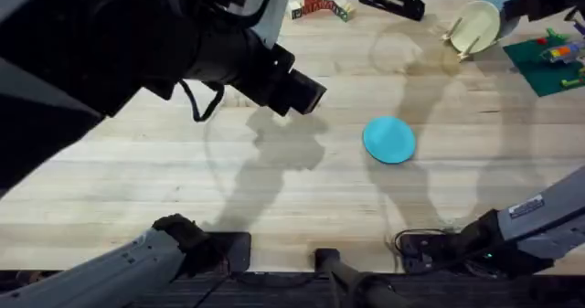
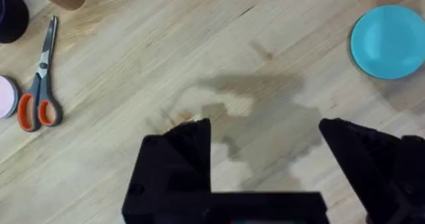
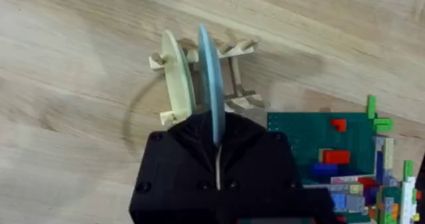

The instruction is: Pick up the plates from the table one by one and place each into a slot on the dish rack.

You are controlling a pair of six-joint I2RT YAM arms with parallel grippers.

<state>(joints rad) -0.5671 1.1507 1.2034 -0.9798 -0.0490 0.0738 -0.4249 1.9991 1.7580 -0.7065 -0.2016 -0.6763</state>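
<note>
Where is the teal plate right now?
The teal plate lies flat on the table, right of centre in the overhead view, apart from the dish rack farther back.

Three plates: one teal (image 1: 389, 140), one pale blue (image 3: 211, 84), one cream (image 3: 178, 74). One rack (image 3: 232, 78). One pair of scissors (image 2: 40, 84).

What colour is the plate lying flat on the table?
The plate is teal-turquoise, plain with no pattern. It shows best in the overhead view.

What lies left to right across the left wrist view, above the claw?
Pink-white round object at the edge → orange-handled scissors → bare table → teal plate.
</note>
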